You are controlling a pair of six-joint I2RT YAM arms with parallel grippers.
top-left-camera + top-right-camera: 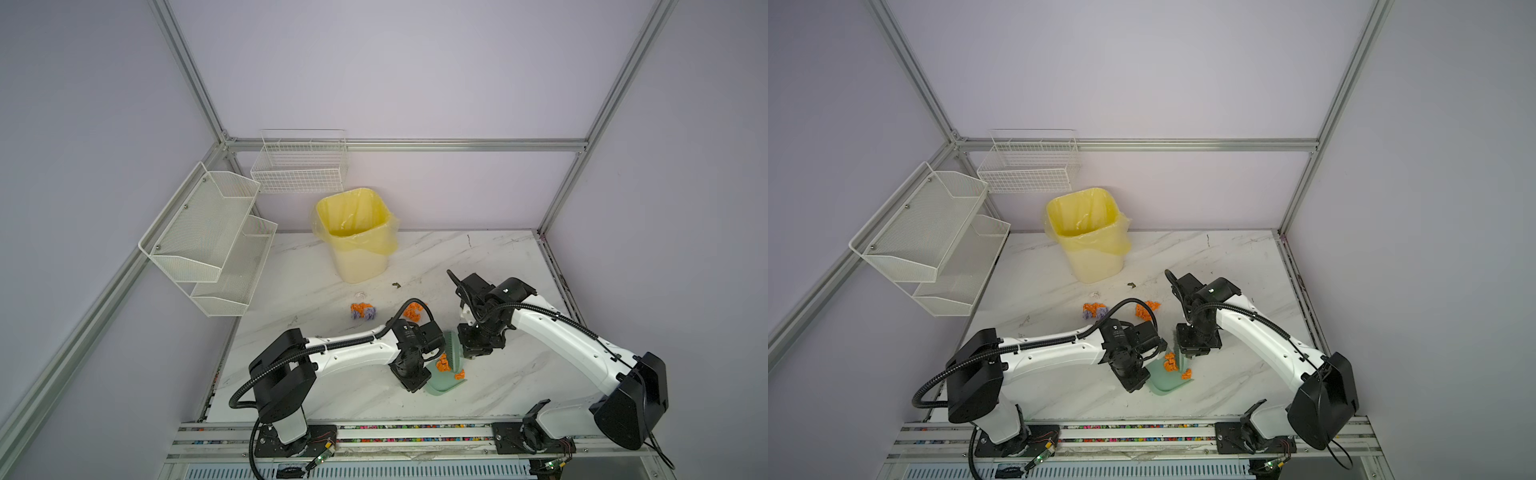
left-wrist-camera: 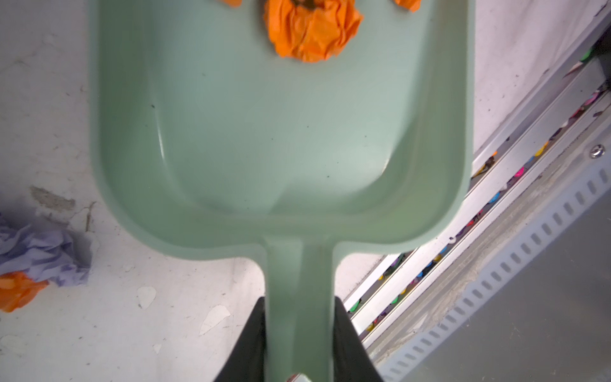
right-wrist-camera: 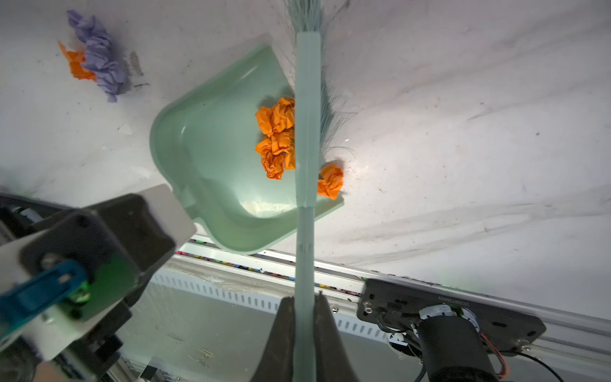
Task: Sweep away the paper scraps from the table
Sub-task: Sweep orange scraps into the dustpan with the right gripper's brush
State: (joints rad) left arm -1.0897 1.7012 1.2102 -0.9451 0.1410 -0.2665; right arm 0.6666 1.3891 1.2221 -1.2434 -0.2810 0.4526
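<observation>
**Left tool**: clamped on the handle of the mint-green dustpan. The pan sat near the front rail of the bench, with its mouth turned toward the right arm.

**Right tool**: clamped on the handle of the matching brush. The brush's long axis lay across the pan's mouth, and its bristles splayed to the side away from the pan.

**Paper scraps**: orange wads were bunched just inside the mouth, against the brush's pan-facing side.

**Stray wad**: one orange piece lay at the corner of the lip, on the brush's outer side and not yet in the pan. The coming stroke probably turns on this. The brush would have to get behind the wad and draw it in along the mouth. The right arm was the nearer one.

**Loose clusters**: orange and lavender wads lay on the bench between the pan and the yellow-lined bin. They were beyond the left wrist and away from the pan's mouth, so the pan probably needs re-aiming to collect them.
</observation>
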